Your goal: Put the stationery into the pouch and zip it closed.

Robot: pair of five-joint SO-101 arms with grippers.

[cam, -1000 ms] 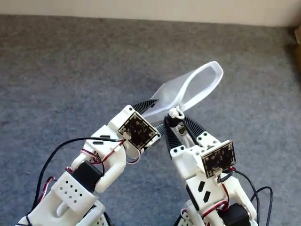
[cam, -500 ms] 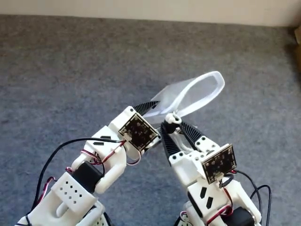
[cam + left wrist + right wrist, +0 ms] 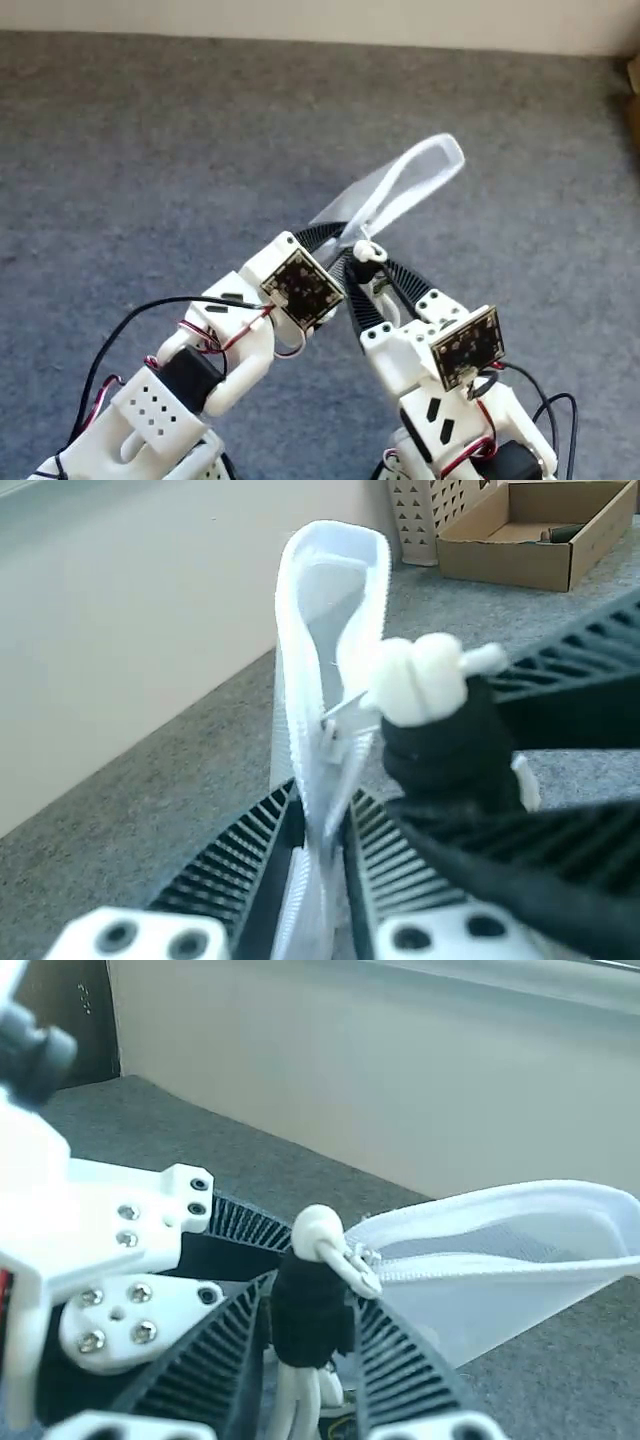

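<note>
A translucent white pouch hangs in the air above the grey carpet, its mouth narrowed to a slim loop. My left gripper is shut on the pouch's near end; the fabric runs up between its black ribbed fingers. My right gripper sits just beside it, shut on the zipper pull, a black tab topped by a white bead. The bead rests against the zipper line of the pouch. In the right wrist view the pouch spreads away from the pull. I cannot tell what lies inside.
Grey carpet covers the whole floor under both arms, with a pale wall along the back. A cardboard box and a woven basket stand far off by the wall. Dark furniture stands at one corner.
The pouch's open loop has narrowed and swung upward. The left gripper has closed, and the right gripper holds the pull close to the left gripper.
</note>
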